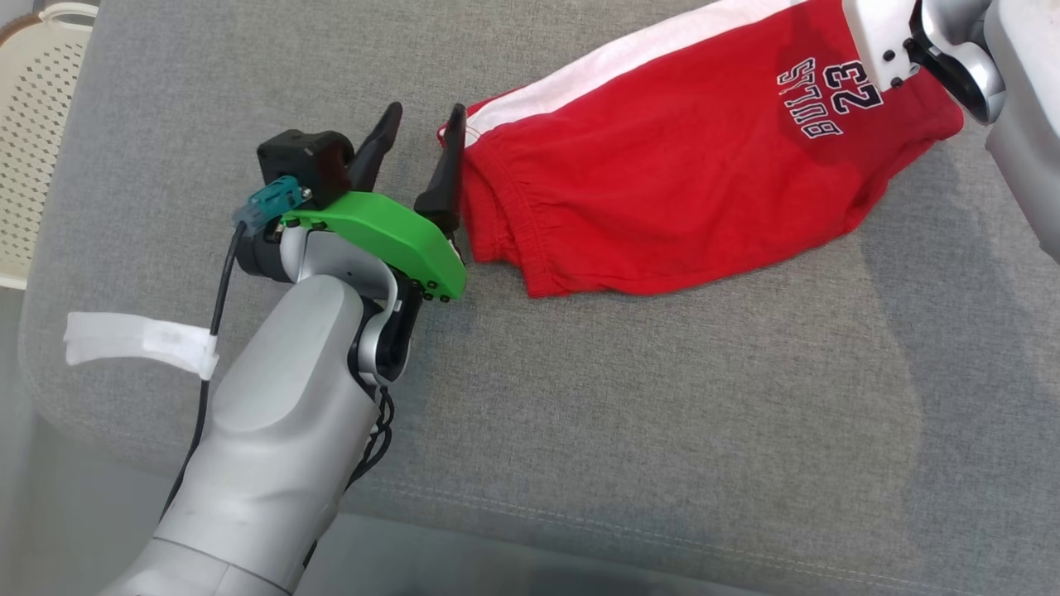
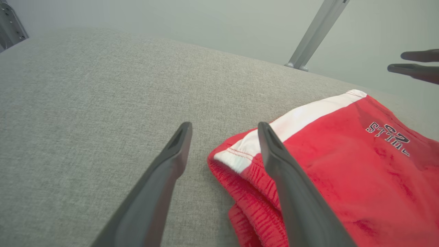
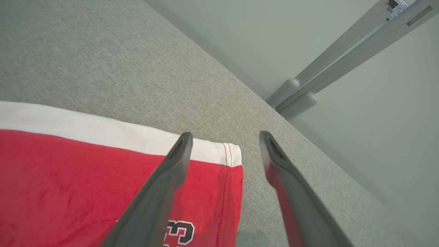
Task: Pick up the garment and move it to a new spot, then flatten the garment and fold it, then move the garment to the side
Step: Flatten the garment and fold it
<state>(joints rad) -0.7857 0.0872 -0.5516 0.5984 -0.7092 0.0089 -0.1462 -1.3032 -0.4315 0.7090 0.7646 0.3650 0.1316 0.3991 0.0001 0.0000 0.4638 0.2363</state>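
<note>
Red garment (image 1: 662,190) on grey cushion (image 1: 580,414), pale basket (image 1: 41,124) well apart.

left jaws: apart, beside waistband end | red shorts (image 1: 679,182): lying on grey cushion (image 1: 580,414) | basket (image 1: 41,124): far left

- Garment (image 1: 662,190): red shorts with a white side stripe and dark "BULLS 23" lettering near one hem.
- It lies folded over and mostly flat, with wrinkles at the gathered waistband.
- The waistband end sits against one finger of the left gripper (image 1: 425,109), not clasped.
- The striped hem corner lies beneath the spread right gripper (image 3: 225,134).
</note>
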